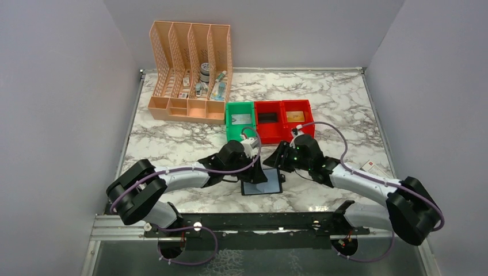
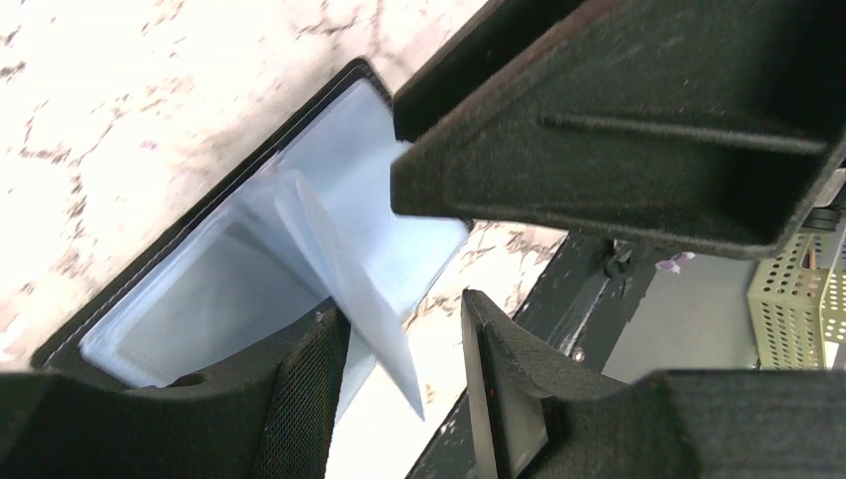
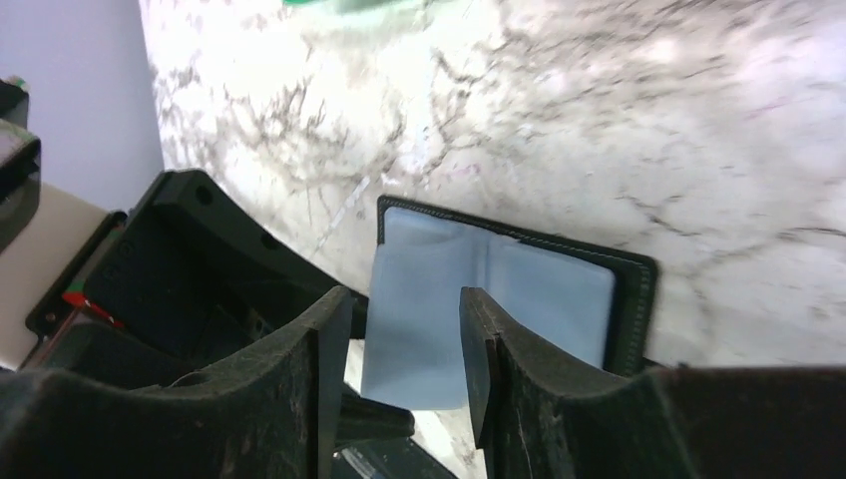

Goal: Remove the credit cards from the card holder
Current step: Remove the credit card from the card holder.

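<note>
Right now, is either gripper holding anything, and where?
Nothing is clamped. The left gripper straddles a raised pale-blue sleeve of the black bifold card holder; the right gripper hovers open.

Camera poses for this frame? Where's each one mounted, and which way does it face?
Top external: above and behind the robot, looking down on the marble table; both arms show, left gripper and right gripper over the card holder.
Left wrist: on the left arm, looking down past its own fingers at the open card holder.
Right wrist: on the right arm, looking down past its own fingers at it.
Shared: all three see the card holder.
</note>
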Controlling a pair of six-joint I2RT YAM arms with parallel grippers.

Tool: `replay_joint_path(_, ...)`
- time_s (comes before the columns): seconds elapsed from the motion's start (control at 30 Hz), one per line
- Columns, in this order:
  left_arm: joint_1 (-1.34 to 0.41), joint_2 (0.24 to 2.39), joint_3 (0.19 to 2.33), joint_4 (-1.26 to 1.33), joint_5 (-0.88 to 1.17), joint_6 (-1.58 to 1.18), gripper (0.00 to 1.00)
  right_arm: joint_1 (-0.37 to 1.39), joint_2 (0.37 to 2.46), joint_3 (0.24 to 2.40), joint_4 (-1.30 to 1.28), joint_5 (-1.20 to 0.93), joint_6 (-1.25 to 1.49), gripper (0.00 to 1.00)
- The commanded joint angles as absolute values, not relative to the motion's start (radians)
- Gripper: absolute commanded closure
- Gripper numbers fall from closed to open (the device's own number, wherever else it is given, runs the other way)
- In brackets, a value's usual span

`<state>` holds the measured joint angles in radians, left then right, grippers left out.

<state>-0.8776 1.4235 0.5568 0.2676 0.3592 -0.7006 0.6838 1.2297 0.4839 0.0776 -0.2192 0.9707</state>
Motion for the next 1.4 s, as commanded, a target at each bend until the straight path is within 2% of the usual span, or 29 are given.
replay_joint_path(0.0,-0.91,1.48,0.63,0.316,0.395,-0.704,0.53,0.669,1.111,0.535,-0.152,0.026,0.933,0.54)
replay_joint_path(0.17,-0.953,1.597,0.688,0.327,0.372,-0.723,0.53,0.667,0.98,0.535,-0.237,0.133,0.935,0.54)
replay_joint_path(0.4,-0.982,1.642,0.726,0.338,0.351,-0.738,0.51,0.665,0.927,0.524,-0.236,0.116,0.928,0.49)
replay_joint_path(0.57,-0.98,1.542,0.713,0.267,0.289,-0.712,0.5,0.667,0.969,0.531,-0.197,0.049,0.903,0.49)
replay_joint_path(0.9,-0.948,1.183,0.633,-0.144,-0.197,-0.689,0.45,0.667,1.054,0.568,-0.122,-0.08,0.773,0.49)
replay_joint_path(0.97,-0.919,1.11,0.603,-0.21,-0.271,-0.735,0.41,0.668,1.09,0.563,-0.081,-0.136,0.757,0.49)
replay_joint_path(1.07,-0.868,0.995,0.551,-0.265,-0.323,-0.786,0.3,0.71,1.168,0.587,-0.073,-0.145,0.747,0.49)
replay_joint_path(1.2,-0.816,0.859,0.497,-0.299,-0.344,-0.831,0.15,0.865,1.283,0.685,-0.162,0.046,0.735,0.49)
replay_joint_path(1.37,-0.801,0.76,0.477,-0.35,-0.383,-0.857,0.06,0.98,1.409,0.809,-0.25,0.17,0.727,0.49)
